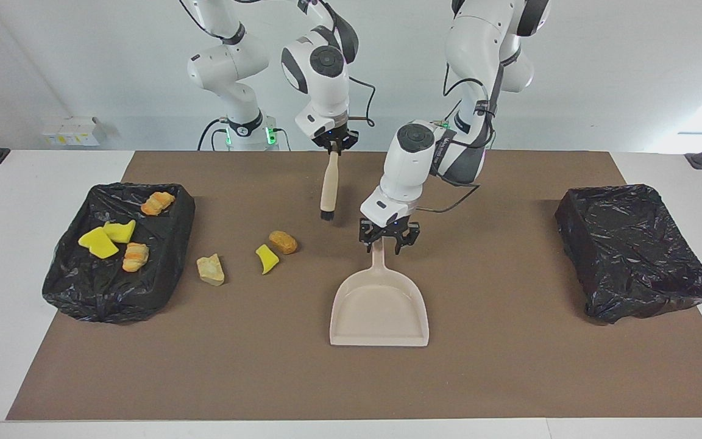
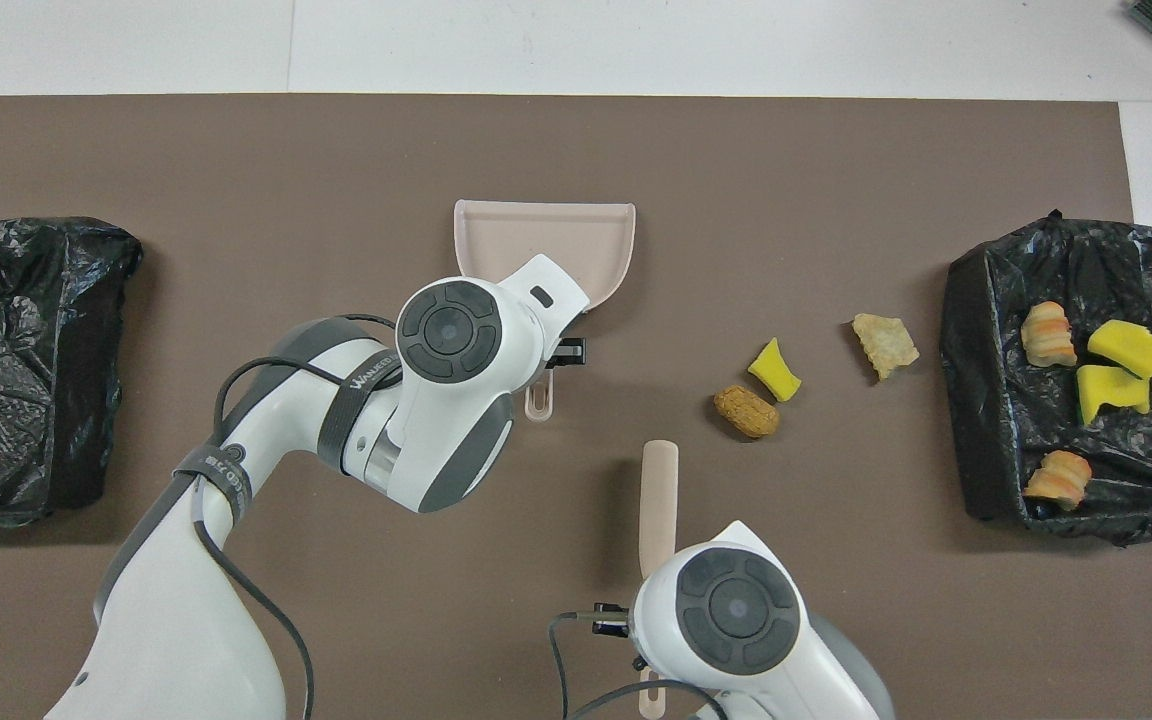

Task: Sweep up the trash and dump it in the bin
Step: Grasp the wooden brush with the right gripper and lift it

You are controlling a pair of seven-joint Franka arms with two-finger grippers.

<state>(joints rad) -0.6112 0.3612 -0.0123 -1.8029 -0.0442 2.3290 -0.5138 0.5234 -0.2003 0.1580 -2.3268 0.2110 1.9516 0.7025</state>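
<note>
The brush (image 1: pixel 329 185) is held clamped in the right gripper (image 1: pixel 333 145). The dustpan (image 1: pixel 379 300) handle is straddled by the left gripper (image 1: pixel 388 239); whether it is gripped cannot be told. Three trash chunks (image 1: pixel 267 258) lie below the brush, four in the bin (image 1: pixel 171 244)

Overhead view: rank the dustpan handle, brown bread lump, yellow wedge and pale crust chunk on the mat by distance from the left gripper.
1. Dustpan handle, right under the left gripper.
2. Brown bread lump, toward the right arm's end.
3. Yellow wedge, just past the lump; these two are close.
4. Pale crust chunk, nearest the filled bin.
</note>
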